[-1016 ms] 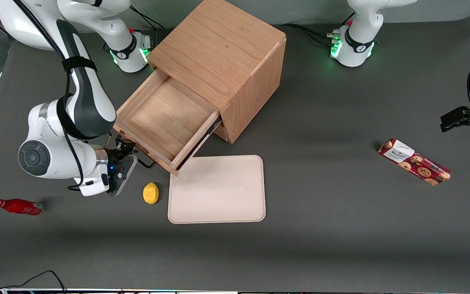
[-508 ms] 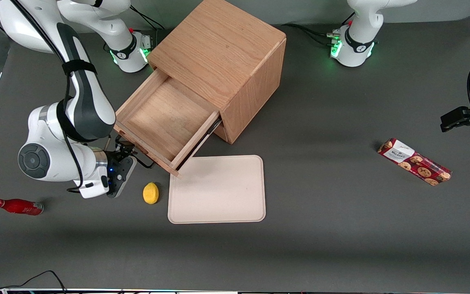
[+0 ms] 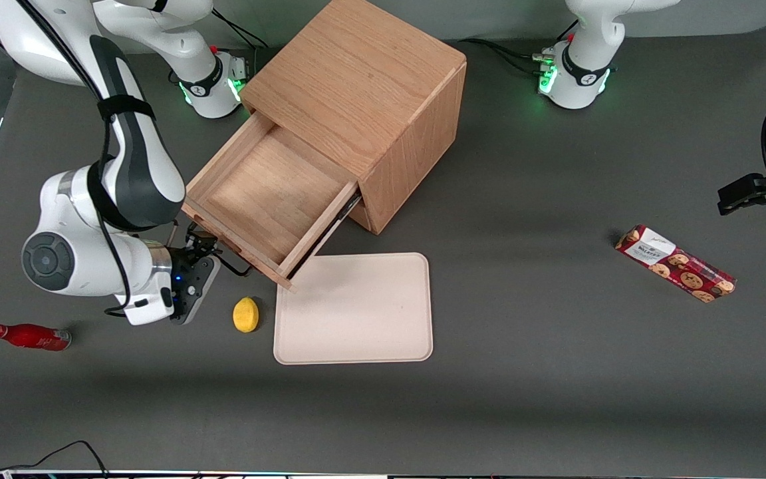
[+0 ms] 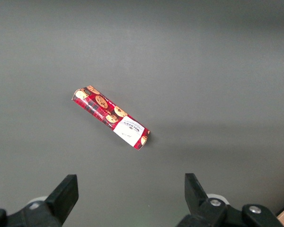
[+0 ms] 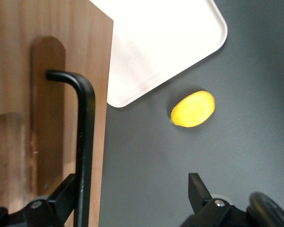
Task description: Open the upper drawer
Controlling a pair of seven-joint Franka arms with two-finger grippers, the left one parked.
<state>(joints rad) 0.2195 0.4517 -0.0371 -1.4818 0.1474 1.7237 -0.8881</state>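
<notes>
**Desk:** Already well out of the cabinet (image 3: 356, 73), the upper drawer (image 3: 263, 199) shows its bare wooden floor. Where is the gripper (image 3: 203, 247)?

**Field:** At the drawer front. Its fingers are spread, with the handle (image 5: 85, 142) between them. The bar lies close against one finger and is not pinched.

**Desk:** What could go wrong?

**Field:** Three things, as I judge it. With the fingers spread, any further pull works only by hooking, so a tilt of the wrist could let the bar slip free. The drawer looks near the end of its travel, so a harder tug might lift it off its runners or drag the whole cabinet across the table (image 3: 556, 399). And the lemon (image 3: 245, 315) lies near the gripper, nearer the front camera, where a careless retreat could send it rolling.

**Desk:** What about the edges?

**Field:** The drawer's nearest corner hangs just beside the corner of the tray (image 3: 356, 332). I cannot tell whether it overlaps or touches. Any more travel would carry the drawer front out past the tray's corner.

**Desk:** Is there room to move?

**Field:** Yes. Bare table lies between the lemon and the bottle (image 3: 27, 336), which rests well apart toward the working arm's end. The safest way out looks to be straight off the handle along the drawer's own line, then up. The cookie box (image 3: 675, 263) lies toward the parked arm's end, well clear of the work.
</notes>
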